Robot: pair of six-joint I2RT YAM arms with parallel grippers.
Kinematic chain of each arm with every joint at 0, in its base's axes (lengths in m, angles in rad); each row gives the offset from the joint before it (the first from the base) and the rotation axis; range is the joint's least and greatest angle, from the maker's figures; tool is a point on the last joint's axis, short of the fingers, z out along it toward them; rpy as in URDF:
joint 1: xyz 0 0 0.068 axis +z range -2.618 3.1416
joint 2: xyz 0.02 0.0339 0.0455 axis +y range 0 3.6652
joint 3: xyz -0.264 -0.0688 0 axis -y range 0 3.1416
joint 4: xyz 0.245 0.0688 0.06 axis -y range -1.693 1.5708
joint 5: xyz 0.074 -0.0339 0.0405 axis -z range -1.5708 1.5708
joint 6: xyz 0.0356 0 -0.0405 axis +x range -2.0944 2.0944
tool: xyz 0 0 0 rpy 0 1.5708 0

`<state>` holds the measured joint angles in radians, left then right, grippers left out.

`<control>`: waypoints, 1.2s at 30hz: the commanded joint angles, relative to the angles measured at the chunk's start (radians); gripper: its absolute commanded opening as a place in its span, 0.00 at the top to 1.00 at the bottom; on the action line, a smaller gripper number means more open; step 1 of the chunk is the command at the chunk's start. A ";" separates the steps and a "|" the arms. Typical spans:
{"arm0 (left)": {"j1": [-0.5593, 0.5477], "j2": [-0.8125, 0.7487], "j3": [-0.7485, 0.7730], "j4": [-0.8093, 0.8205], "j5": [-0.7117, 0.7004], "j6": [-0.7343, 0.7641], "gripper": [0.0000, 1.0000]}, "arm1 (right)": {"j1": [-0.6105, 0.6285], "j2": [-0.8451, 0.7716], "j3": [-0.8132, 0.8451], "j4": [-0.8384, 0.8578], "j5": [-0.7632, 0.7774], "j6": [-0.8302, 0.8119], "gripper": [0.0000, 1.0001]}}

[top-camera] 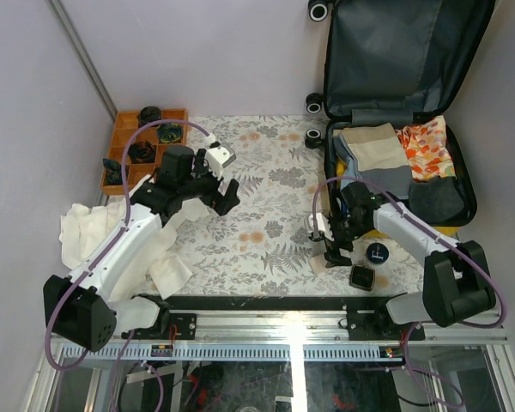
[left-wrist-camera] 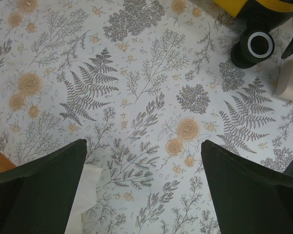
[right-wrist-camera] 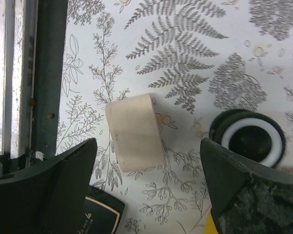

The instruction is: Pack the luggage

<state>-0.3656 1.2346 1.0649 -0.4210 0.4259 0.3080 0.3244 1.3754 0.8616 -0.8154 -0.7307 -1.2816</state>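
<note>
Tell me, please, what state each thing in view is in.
luggage, open, lid raised, partly filled with clothes.
left hand, open, empty.
right hand, open above the beige roll.
beige roll, lying on the table, ungripped.
orange tray, holding dark items.

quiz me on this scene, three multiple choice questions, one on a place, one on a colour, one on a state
1. Where does the orange tray sit?
A) at the far left corner of the table
B) between the two arms
C) by the right arm's base

2. What colour is the patterned cloth in the suitcase?
A) blue and grey
B) orange and white
C) green and black

3. How does the right gripper stand to the beige roll?
A) shut on it
B) open, the roll lying between its jaws untouched
C) open, far off over the tray

Answers:
1 A, the top view shows it far left by the wall.
2 B, orange blotches on white.
3 B, the wrist view shows gaps on both sides.
</note>
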 commanded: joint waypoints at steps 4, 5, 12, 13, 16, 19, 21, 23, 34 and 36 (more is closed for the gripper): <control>0.017 0.011 0.004 0.002 0.006 0.048 0.00 | 0.073 0.081 -0.045 0.086 0.077 -0.133 0.11; 0.017 0.013 0.004 0.006 0.009 0.055 0.00 | 0.081 0.089 -0.053 0.098 0.085 -0.133 0.11; 0.019 0.029 0.003 0.018 0.045 0.062 0.00 | 0.103 0.094 -0.092 0.156 0.123 -0.124 0.35; 0.019 0.030 0.001 0.023 0.048 0.061 0.00 | 0.106 0.083 -0.103 0.167 0.132 -0.123 0.37; 0.019 0.034 -0.006 0.046 0.044 0.056 0.00 | 0.107 0.055 -0.135 0.199 0.154 -0.107 0.42; 0.019 0.040 0.000 0.054 0.048 0.056 0.00 | 0.110 0.032 -0.133 0.172 0.150 -0.092 0.54; 0.019 0.044 0.006 0.054 0.049 0.058 0.00 | 0.111 0.003 -0.096 0.124 0.128 -0.052 0.61; 0.019 0.046 0.012 0.054 0.046 0.058 0.00 | 0.111 -0.042 -0.014 0.066 0.094 0.023 0.65; 0.019 0.087 0.047 0.096 0.024 -0.088 0.00 | -0.221 -0.025 0.545 -0.224 0.024 0.421 0.69; 0.019 0.094 0.060 0.087 0.042 -0.080 0.00 | -0.361 0.032 0.632 -0.298 -0.020 0.386 0.69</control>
<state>-0.3569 1.3106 1.0763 -0.3950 0.4492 0.2771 0.1761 1.3140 1.3556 -0.9092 -0.6632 -0.9489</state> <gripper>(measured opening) 0.997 0.515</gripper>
